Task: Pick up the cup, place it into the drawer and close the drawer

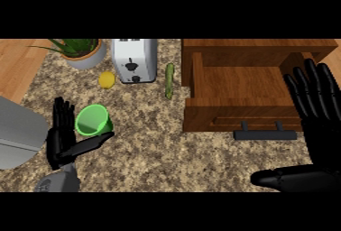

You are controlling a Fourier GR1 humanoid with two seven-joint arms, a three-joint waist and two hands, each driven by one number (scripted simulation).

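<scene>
A green cup (92, 120) stands on the speckled counter at the left, its mouth tilted toward me. My left hand (64, 135) is right beside it on its left, fingers straight up and thumb stretched out under the cup's base; it does not curl round the cup. The wooden drawer (233, 85) is pulled out at the upper right, its inside bare, with a dark handle (265, 134) on its front. My right hand (318, 117) is open at the right edge, fingers straight and pointing up over the drawer's right side, thumb lying low across the bottom.
A silver toaster (135, 60) stands at the back centre, a potted plant (81, 52) to its left. A lemon (106, 80) and a thin green vegetable (169, 81) lie near the toaster. A grey appliance (16, 133) fills the left edge.
</scene>
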